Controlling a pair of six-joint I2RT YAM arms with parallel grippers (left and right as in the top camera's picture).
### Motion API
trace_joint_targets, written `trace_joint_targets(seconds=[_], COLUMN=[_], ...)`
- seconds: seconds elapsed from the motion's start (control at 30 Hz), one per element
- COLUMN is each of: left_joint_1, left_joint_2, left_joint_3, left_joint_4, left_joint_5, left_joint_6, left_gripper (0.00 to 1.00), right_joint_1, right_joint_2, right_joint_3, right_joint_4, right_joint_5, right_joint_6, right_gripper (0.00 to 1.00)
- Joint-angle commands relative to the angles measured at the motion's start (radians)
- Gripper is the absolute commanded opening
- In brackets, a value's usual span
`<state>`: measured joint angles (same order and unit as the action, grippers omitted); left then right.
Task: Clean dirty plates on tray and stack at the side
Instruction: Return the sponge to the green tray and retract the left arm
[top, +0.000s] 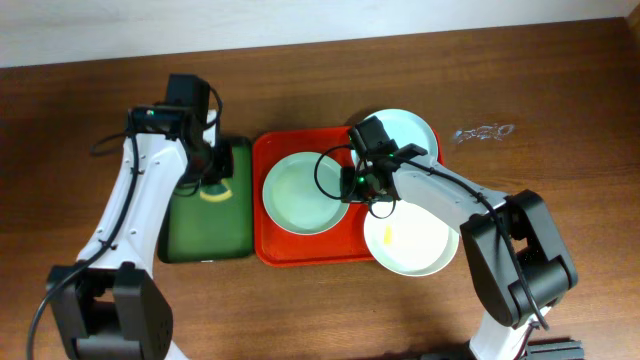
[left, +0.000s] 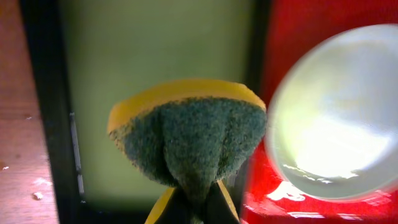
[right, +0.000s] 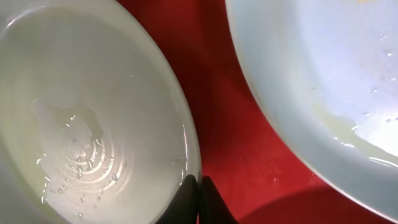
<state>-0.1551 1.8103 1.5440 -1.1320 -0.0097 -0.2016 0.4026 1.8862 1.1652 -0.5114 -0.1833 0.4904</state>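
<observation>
Tabletop (top: 70, 130) of brown wood carries two trays side by side. On the left lies the dark green tray (top: 200, 235), and the left gripper (top: 209, 180) hangs over its far half. Its fingers are closed on a sponge (left: 189, 134). They pinch it across its middle so that the yellow layer arches on top and the green scouring face turns toward the wrist camera.

Touching the green tray's right side is the red tray (top: 300, 250), which holds the dirty plates. The left plate (top: 300, 195) lies flat in the tray's left half. In the right wrist view its inside shows a wet sheen and small drops.

The right gripper (top: 362, 185) is at this plate's right rim. Its fingertips (right: 189, 199) are drawn almost together, with the rim running in between them, so it appears to have the plate pinched by the edge.

Further right, the far plate (top: 410, 128) sits at the tray's far right corner, overlapping the rim. The near plate (top: 420, 250) lies at the near right corner, partly past the tray's edge, with a yellow smear (top: 388, 236) on its inside. A strip of bare red separates the left plate from the plate beside it in the right wrist view.
</observation>
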Motion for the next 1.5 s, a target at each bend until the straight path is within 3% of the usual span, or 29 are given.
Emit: trace_joint_targets(seconds=[0.0, 0.17, 0.37, 0.4, 0.43, 0.47, 0.5, 0.53, 0.7, 0.83, 0.9, 1.0, 1.17, 1.47], left_joint_1=[0.003, 0.003, 0.003, 0.003, 0.003, 0.005, 0.013, 0.024, 0.135, 0.277, 0.33, 0.422, 0.528, 0.536], left_joint_2=[0.014, 0.014, 0.014, 0.014, 0.014, 0.013, 0.013, 0.01, -0.031, -0.081, -0.089, -0.089, -0.089, -0.089], left_joint_3=[-0.122, -0.285, -0.301, -0.3, -0.296, -0.279, -0.25, -0.22, 0.0, 0.057, 0.057, 0.057, 0.057, 0.056], left_joint_4=[0.051, 0.201, 0.257, 0.255, 0.248, 0.233, 0.209, 0.184, 0.042, 0.04, 0.039, 0.039, 0.038, 0.038], left_joint_5=[-0.1, -0.121, -0.137, -0.136, -0.134, -0.137, -0.137, -0.137, -0.026, 0.221, 0.224, 0.224, 0.224, 0.224], left_joint_6=[0.016, 0.016, 0.016, 0.016, 0.016, 0.016, 0.016, 0.016, -0.012, -0.022, -0.022, -0.022, -0.022, -0.022], left_gripper=[0.0, 0.0, 0.02, 0.19, 0.46, 0.61, 0.72, 0.75, 0.78, 0.82, 0.93, 1.0, 0.99, 0.99], right_joint_1=[0.003, 0.003, 0.003, 0.003, 0.003, 0.003, 0.004, 0.003, 0.004, 0.004, 0.004, 0.004, 0.017, 0.05], right_joint_2=[0.018, 0.018, 0.018, 0.018, 0.018, 0.018, 0.018, 0.018, 0.018, 0.018, 0.018, 0.019, 0.019, 0.019], right_joint_3=[0.011, 0.011, 0.011, 0.011, 0.011, 0.011, 0.011, 0.011, 0.011, 0.011, 0.011, 0.011, 0.011, 0.011], right_joint_4=[0.002, 0.002, 0.002, 0.002, 0.002, 0.002, 0.002, 0.002, 0.002, 0.003, 0.003, 0.003, 0.011, 0.014], right_joint_5=[-0.007, -0.007, -0.007, -0.007, -0.007, -0.007, -0.007, -0.007, -0.007, -0.007, -0.007, -0.007, -0.003, 0.064], right_joint_6=[-0.007, -0.007, -0.007, -0.007, -0.007, -0.007, -0.006, -0.007, -0.007, -0.006, -0.006, -0.006, -0.006, -0.006], right_gripper=[0.05, 0.05, 0.05, 0.05, 0.05, 0.05, 0.09, 0.11, 0.15, 0.28, 0.28, 0.28, 0.27, 0.21])
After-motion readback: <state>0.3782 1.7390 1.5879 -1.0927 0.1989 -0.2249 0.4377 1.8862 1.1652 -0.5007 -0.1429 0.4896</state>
